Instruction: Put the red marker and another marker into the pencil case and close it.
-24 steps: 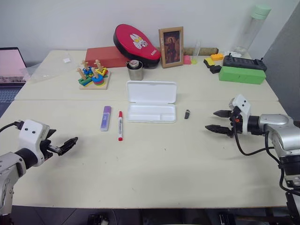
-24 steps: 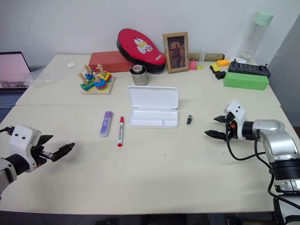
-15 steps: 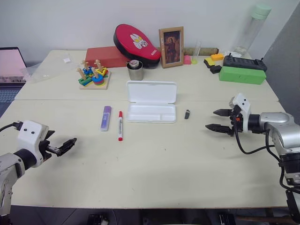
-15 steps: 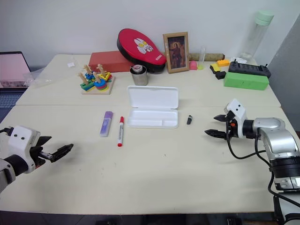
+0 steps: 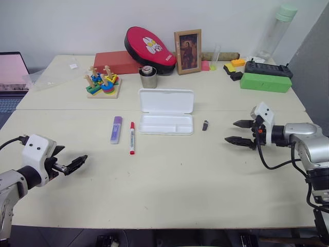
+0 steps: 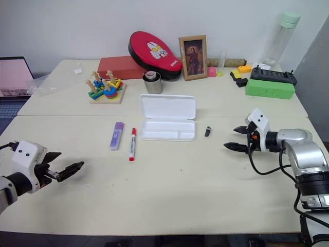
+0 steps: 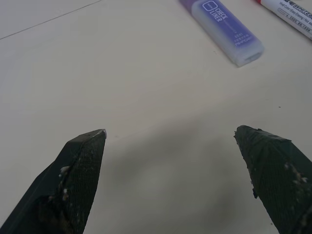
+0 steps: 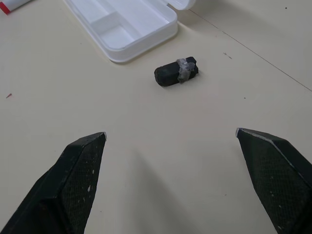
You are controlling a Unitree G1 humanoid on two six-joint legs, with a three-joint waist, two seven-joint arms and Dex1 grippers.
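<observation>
- Red marker [image 5: 131,137] and purple highlighter [image 5: 115,129] lie side by side on the desk [image 5: 169,180], just left of the open white pencil case [image 5: 166,111].
- Left gripper [image 5: 75,164] and right gripper [image 5: 240,131] hover spread and empty.
- Risk: the slim marker may roll from a shallow pinch.

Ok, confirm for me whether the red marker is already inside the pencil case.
No, the red marker lies on the table beside the open pencil case, next to the purple highlighter.

Each arm ends in a white, boxy wrist housing with small dark screw dots, carrying a gripper of two black tapered fingers with a textured, slightly scuffed surface: left gripper [image 5: 72,165], right gripper [image 5: 237,131]. The right forearm is rounded silver-grey metal with black joint bands; thin black cables loop beside both wrists
</observation>
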